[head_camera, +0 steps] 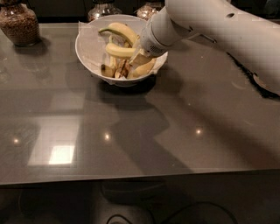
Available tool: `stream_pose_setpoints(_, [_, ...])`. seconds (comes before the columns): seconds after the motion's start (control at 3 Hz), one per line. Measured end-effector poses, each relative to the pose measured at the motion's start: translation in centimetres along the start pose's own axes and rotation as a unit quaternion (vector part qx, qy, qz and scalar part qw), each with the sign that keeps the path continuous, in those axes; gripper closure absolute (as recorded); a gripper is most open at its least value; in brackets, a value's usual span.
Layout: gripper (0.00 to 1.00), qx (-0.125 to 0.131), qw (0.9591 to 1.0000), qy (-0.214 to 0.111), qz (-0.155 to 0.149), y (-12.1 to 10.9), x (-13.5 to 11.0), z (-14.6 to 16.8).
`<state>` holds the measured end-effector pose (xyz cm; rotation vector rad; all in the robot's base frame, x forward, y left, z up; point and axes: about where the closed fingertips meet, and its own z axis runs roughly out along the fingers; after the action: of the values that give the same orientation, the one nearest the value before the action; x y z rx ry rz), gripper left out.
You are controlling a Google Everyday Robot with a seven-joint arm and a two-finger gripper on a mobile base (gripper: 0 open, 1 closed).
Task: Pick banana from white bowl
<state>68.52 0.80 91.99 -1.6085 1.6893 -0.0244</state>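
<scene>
The white bowl (89, 52) with a paper lining stands at the back of the grey table. My gripper (137, 55) reaches into its right side from the white arm (210, 30). It is shut on the right end of the all-yellow banana (119, 51), which lies level just above the other fruit. A longer arched banana with a green stem (121, 30) lies behind it. Small brown-bruised bananas (114, 70) lie beneath it. The arm hides the right rim of the bowl.
A jar of brown contents (18, 22) stands at the back left. Two glass jars (102, 8) stand behind the bowl. The edge of a black mat (247, 76) runs under the arm at the right. The table's front edge (131, 176) is near.
</scene>
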Motion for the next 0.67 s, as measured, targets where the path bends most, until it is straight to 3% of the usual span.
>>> stream_pose_setpoints(0.33, [1.00,-0.010,0.9998,-0.007,-0.016,1.2,-0.3,-3.2])
stream_pose_setpoints(0.67, [1.00,-0.028,0.9982,-0.049,-0.022,3.3,0.3,-6.9])
